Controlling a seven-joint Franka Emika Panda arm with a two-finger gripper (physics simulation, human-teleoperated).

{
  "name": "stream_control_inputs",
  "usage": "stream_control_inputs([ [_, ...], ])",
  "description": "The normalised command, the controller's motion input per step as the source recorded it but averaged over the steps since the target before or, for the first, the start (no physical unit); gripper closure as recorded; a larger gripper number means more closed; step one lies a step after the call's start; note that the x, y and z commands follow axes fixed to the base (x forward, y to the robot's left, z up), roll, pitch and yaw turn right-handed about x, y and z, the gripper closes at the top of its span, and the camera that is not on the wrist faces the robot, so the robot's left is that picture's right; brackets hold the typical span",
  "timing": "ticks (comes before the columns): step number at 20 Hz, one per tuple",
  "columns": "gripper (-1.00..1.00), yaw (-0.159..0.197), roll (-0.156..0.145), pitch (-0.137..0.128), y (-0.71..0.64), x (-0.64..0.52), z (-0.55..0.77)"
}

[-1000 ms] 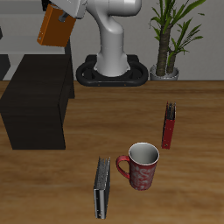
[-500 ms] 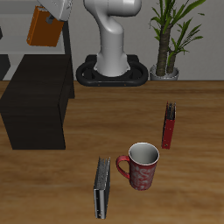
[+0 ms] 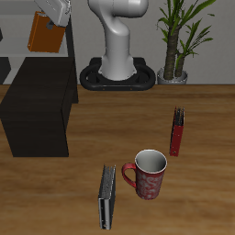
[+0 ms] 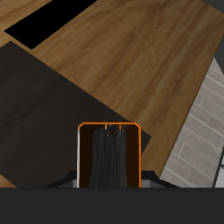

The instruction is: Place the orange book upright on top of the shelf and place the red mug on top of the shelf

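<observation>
I have the orange book clamped in the gripper, held high in the air above the back of the shelf and tilted slightly. In the wrist view the orange book hangs edge-on below the camera, its dark page block framed by the orange cover, with the shelf's flat black top under it. It looks to me like a thin, stiff hardcover: light, but with slick boards, so I judge it could pivot in a pinch at one edge and would tip easily once stood on its narrow edge. I would set it down squarely before letting go.

The red mug stands upright on the desk near the front edge, handle toward the grey book standing beside it. Rigid and probably heavier, I would take it by the rim wall. A slim red book stands farther back, well apart from the shelf.
</observation>
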Motion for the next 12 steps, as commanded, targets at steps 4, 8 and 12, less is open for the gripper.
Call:
stream_control_inputs([
  [4, -1.0, 0.014, 0.008, 0.032, -0.04, 0.02, -0.07],
  [8, -1.0, 0.034, 0.004, -0.004, 0.06, -0.01, 0.0],
  [12, -1.0, 0.058, -0.014, -0.007, 0.08, 0.0, 0.08],
])
